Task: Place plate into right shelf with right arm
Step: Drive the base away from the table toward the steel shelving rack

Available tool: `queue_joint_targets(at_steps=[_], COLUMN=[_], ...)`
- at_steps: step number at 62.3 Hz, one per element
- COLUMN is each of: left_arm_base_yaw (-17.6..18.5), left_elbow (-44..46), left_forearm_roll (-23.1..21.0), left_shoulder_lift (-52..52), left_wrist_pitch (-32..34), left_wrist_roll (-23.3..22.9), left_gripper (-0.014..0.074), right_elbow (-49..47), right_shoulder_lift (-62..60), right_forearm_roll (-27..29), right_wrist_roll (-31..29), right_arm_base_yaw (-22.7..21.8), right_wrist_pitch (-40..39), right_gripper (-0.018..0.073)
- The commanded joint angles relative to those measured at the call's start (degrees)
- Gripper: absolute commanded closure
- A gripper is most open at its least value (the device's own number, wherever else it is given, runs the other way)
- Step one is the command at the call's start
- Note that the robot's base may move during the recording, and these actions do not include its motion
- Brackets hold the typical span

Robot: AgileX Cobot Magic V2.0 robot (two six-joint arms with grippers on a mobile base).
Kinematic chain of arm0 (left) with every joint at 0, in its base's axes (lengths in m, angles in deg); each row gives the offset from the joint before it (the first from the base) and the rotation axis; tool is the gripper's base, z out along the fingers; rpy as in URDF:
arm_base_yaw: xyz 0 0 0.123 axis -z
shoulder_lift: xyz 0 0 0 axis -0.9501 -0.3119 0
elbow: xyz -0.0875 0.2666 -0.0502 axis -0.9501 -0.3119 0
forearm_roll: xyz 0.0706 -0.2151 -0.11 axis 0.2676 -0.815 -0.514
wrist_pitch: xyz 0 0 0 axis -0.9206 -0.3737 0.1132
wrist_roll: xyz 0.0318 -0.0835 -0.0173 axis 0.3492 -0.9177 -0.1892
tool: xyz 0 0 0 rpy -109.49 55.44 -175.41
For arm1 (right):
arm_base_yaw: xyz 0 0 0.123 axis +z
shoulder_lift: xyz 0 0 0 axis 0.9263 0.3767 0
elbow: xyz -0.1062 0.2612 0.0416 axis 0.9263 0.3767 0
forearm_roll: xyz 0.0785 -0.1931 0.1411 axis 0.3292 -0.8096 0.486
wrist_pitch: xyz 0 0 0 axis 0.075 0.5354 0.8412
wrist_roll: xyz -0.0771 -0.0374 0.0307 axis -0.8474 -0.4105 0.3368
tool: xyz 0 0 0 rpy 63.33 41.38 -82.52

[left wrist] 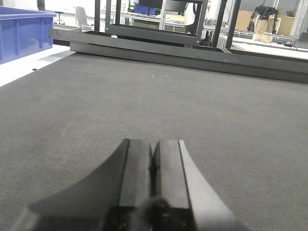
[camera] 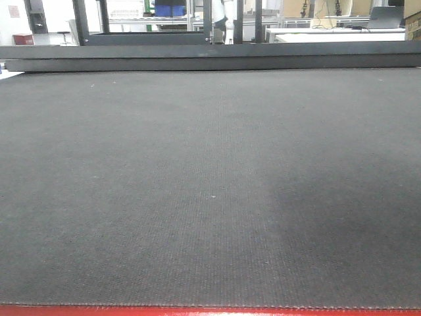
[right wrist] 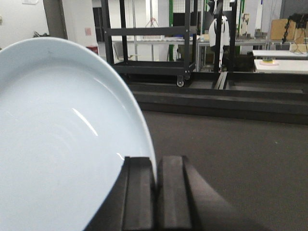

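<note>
One plate clamped by its rim in right gripper.
Low over dark mat, left gripper closed on nothing.

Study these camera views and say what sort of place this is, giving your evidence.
Probably a robotics lab or workshop: a black wheeled metal rack, a blue plastic bin and white workbenches stand around the dark mat.

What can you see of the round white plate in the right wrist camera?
The round, shallow white plate looks glazed and bluish-tinged, with faint concentric rings and bright streak reflections. In this view it stands on edge, filling the left half and cut off at left and bottom. Its rim sits pinched between the black right gripper's two fingers; nothing else visibly touches it.
</note>
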Motion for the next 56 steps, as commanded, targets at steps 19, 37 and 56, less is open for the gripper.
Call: queue_joint_targets(at_steps=[19,37,56], left_arm_base_yaw=[-0.03,-0.03,-0.03], left_elbow=[-0.44,-0.44,-0.44], left_forearm_roll=[0.01,0.01,0.01], left_shoulder_lift=[0.68,0.68,0.68], left_wrist_pitch=[5.3,5.3,5.3], left_wrist_roll=[-0.34,-0.34,-0.34], left_gripper=[0.0643,0.0643,0.0643], right_elbow=[-1.76,-1.7,-1.7], right_shoulder_lift=[0.59,0.59,0.59], right_forearm_roll=[-1.08,-1.08,-1.08], right_wrist_roll=[-0.45,-0.45,-0.45], right_arm_base_yaw=[-0.27,-0.27,-0.27], right_wrist_pitch=[-6.16,-6.1,-6.1], right_gripper=[0.0531,0.0531,0.0531])
